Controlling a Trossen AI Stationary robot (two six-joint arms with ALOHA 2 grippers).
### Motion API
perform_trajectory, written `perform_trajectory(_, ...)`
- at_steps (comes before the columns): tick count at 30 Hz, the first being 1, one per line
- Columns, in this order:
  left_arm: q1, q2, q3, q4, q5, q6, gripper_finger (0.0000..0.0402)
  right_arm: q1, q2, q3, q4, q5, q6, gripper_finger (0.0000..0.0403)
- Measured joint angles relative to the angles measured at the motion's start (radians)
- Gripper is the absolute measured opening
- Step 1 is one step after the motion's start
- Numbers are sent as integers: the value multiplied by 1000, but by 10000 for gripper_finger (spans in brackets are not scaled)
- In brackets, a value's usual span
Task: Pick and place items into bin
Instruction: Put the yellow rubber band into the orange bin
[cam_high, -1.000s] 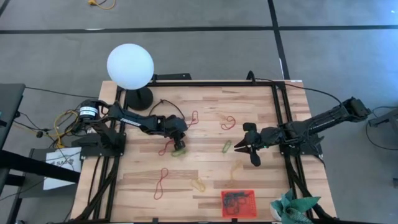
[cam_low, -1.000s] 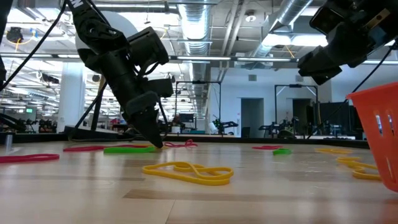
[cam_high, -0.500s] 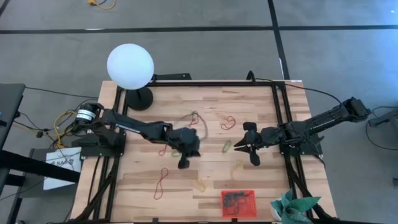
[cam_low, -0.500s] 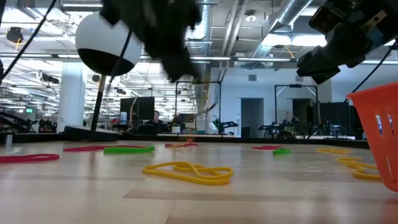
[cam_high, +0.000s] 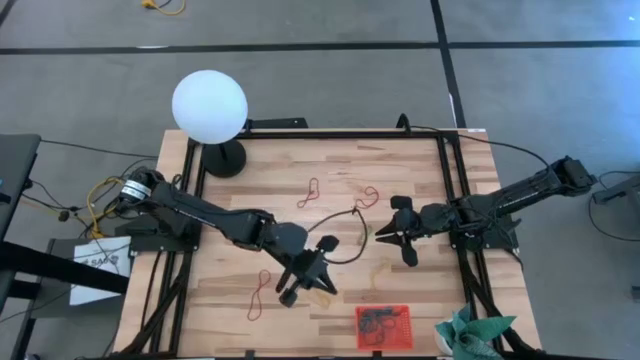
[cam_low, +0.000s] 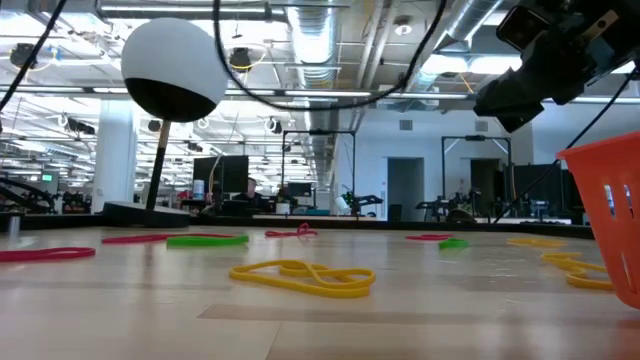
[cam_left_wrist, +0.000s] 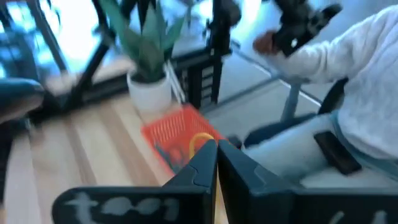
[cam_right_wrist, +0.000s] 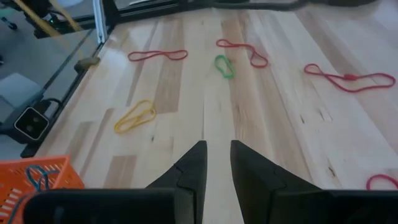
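Rubber bands lie flat on the wooden table: red ones (cam_high: 258, 293) (cam_high: 310, 190) (cam_high: 367, 195), two green ones (cam_high: 363, 237) and several yellow ones (cam_high: 320, 296). The red-orange bin (cam_high: 385, 325) stands at the near edge with dark bands inside. My left gripper (cam_high: 318, 283) is raised above the table and shut. It points toward the bin (cam_left_wrist: 180, 134) and stands over a yellow band. My right gripper (cam_high: 381, 237) hovers open, right of the table's middle, near a green band (cam_right_wrist: 222, 65). My left gripper: in the blurred left wrist view a yellow-orange loop (cam_left_wrist: 200, 142) shows right at the fingertips. I cannot tell whether the fingers touch it or whether it lies beyond them.
A white globe lamp (cam_high: 209, 105) stands at the far left corner. A teal-green bunch (cam_high: 470, 335) sits at the near right corner beside the bin. Black frame rails (cam_high: 452, 200) run along both sides. A person's white sleeve (cam_left_wrist: 348, 74) shows beyond the near edge. The left arm's black cable (cam_high: 355, 215) arcs over the table's middle.
My left gripper has risen from the table, where its tips stood beside green and red bands. It has swung toward the near edge and the right, toward the bin, leaving the low view upward. Those bands lie where they were.
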Motion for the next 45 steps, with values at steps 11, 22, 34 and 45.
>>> perform_trajectory(11, -15, 205, 128, 179, 97, 18, 0, 0, 8, 1, 14, 0, 1, 66)
perform_trajectory(22, -9, 559, 493, 120, 229, 18, 0, 0, 66, 0, 18, -1, 2, 66)
perform_trajectory(34, 0, 770, 674, -122, 219, 56, 0, 0, 103, 0, 43, -1, 16, 66)
perform_trajectory(45, 24, 770, 675, -160, 99, 53, 65, 0, 90, 0, 94, -1, 18, 66)
